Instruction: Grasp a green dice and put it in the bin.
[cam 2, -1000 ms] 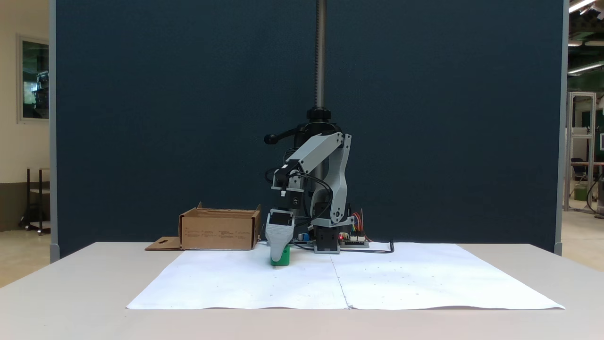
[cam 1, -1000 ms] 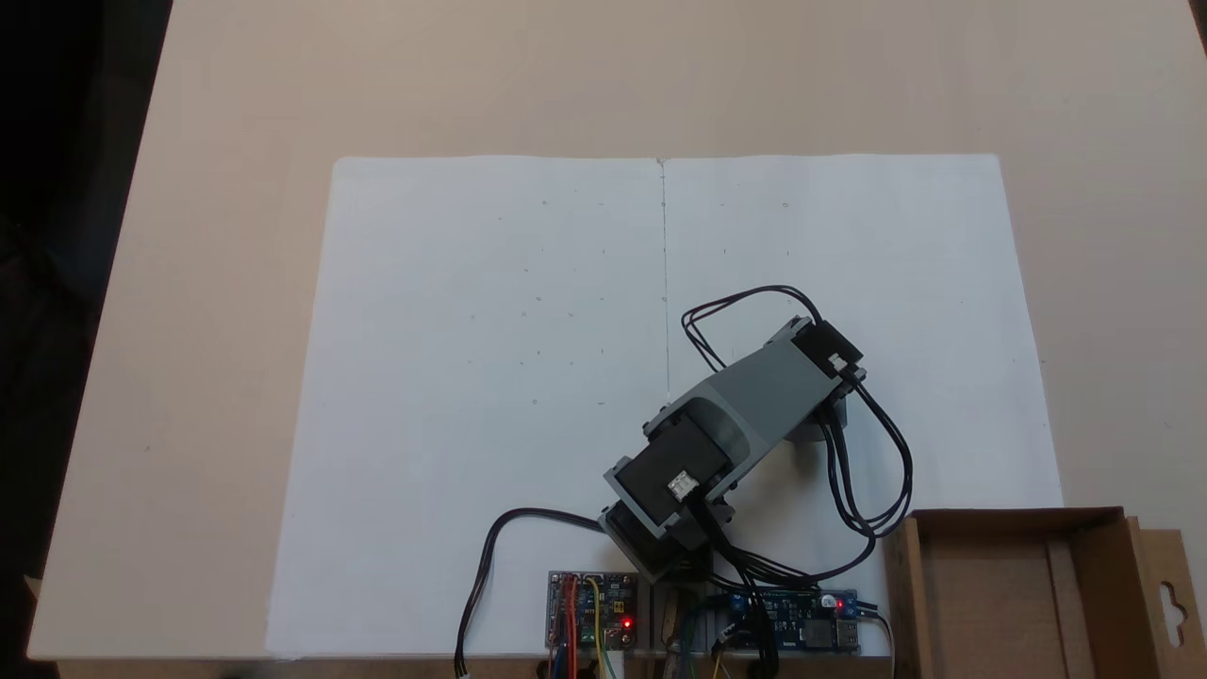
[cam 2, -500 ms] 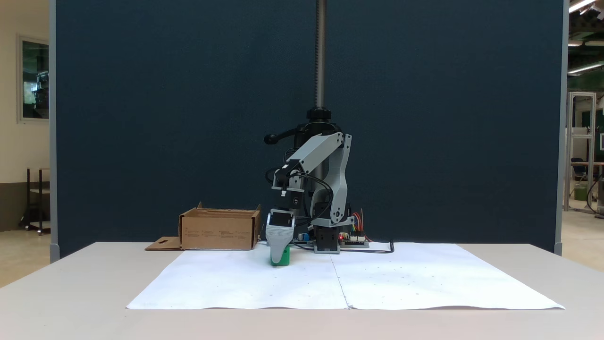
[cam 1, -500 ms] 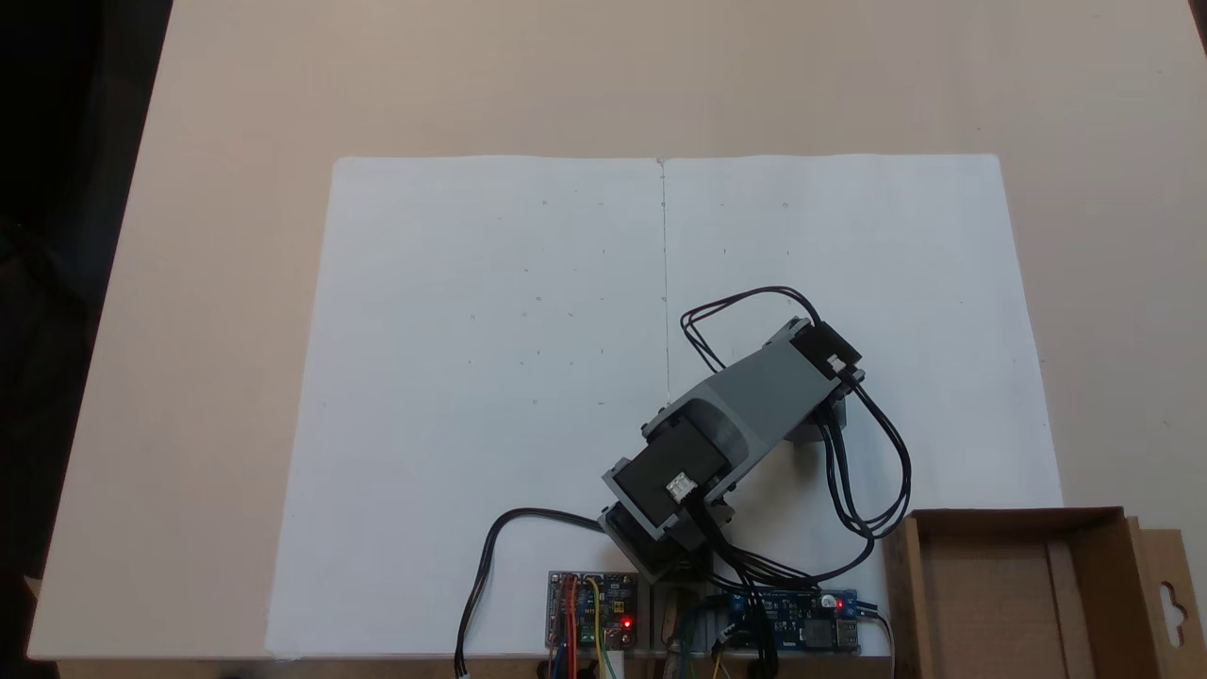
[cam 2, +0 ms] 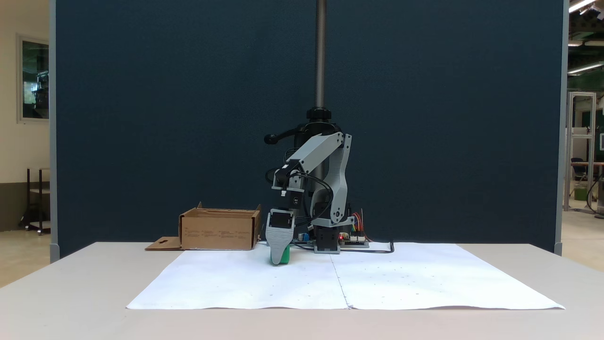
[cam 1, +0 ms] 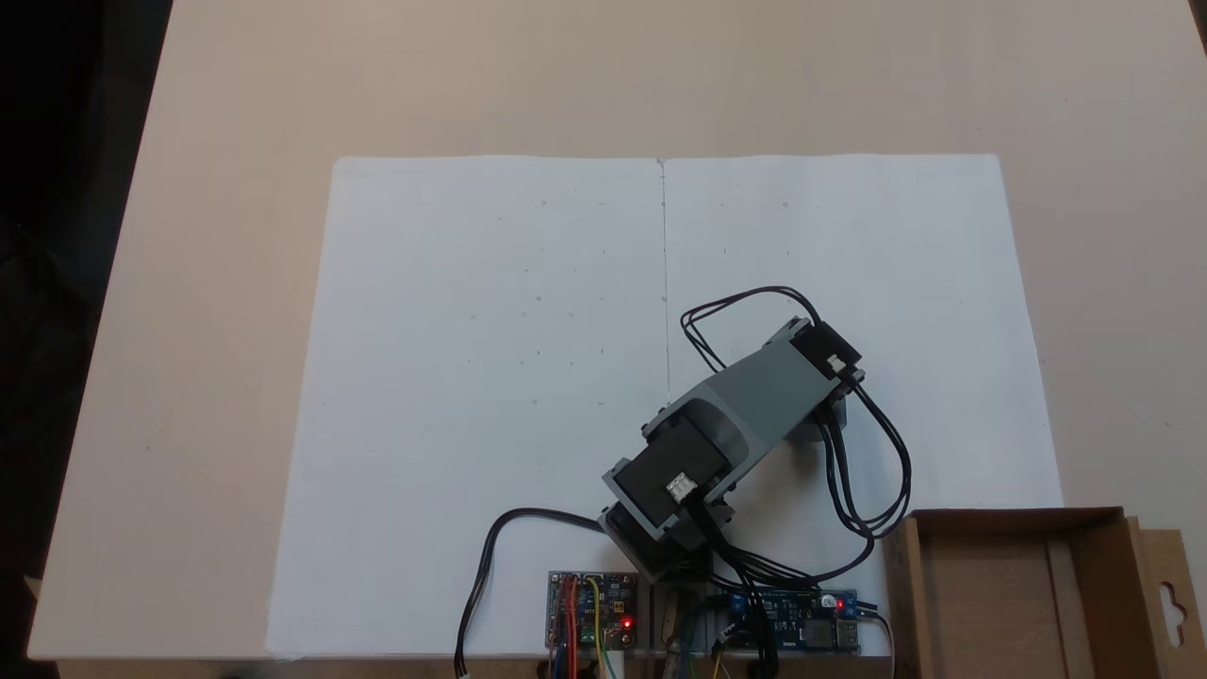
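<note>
In a fixed view from the front, the end effector (cam 2: 279,257) points straight down beside the bin (cam 2: 219,230), its grey wedge-shaped jaw in front of the green dice (cam 2: 284,256); only that one jaw faces the camera, the other lying behind it, so I cannot tell whether the end effector is open or clamped on the cube. The green dice shows as a bright patch at the jaw's lower right edge, low over the white paper (cam 2: 377,278) — whether it touches the sheet is too fine to judge; it sits to the right of the bin and a little nearer the camera than the bin's front wall.

In the fixed view from above, the bin (cam 1: 902,585) lies at the lower right corner, its flap with the keyhole cutout (cam 1: 1169,604) folded outward on its right; the arm (cam 1: 745,405) reaches up and to the left of the bin and hides what is under it. Black cables (cam 1: 872,453) loop between the arm and the bin; the circuit boards (cam 1: 594,608) with red lights sit left of the bin along the desk (cam 1: 236,94) edge.
</note>
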Robot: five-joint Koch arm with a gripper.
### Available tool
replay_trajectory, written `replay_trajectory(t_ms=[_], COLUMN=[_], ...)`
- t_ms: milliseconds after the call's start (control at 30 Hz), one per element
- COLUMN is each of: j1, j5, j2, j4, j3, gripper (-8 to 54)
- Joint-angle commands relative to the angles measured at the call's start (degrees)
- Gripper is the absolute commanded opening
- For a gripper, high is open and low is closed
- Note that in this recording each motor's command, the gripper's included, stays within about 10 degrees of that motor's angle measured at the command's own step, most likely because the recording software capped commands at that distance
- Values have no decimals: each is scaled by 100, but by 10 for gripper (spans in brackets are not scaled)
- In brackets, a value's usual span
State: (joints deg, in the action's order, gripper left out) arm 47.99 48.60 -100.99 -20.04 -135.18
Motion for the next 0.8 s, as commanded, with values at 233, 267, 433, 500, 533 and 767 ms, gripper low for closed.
replay_trajectory(t_ms=[233, 267, 433, 500, 533, 767], j1=[0, -26, -35, -9, 9, 2039], j5=[-738, -888, -2002, -2248, -2415, -4298], j2=[-281, -387, -923, -1072, -1081, -299], j4=[765, 826, 817, 817, 809, 817], j3=[44, 105, 1354, 1767, 1969, 4368], gripper=[117, 117, 117, 117, 117, 117])
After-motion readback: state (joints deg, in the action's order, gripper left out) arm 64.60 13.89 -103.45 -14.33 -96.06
